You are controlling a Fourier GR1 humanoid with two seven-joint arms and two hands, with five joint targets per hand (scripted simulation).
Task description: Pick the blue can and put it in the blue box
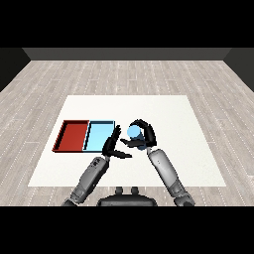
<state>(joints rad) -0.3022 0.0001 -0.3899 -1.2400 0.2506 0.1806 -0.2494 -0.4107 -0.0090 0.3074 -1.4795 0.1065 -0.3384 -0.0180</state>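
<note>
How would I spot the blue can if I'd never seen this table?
Find the white table and its two trays at the left. Just right of the light blue tray, the right hand curls its fingers round the blue can, the only round thing there.

Blue can partly hidden (prob. by right hand).

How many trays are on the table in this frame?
2. The red tray lies at the left; the light blue tray lies right beside it, just left of the left hand. None appears hidden.
</note>
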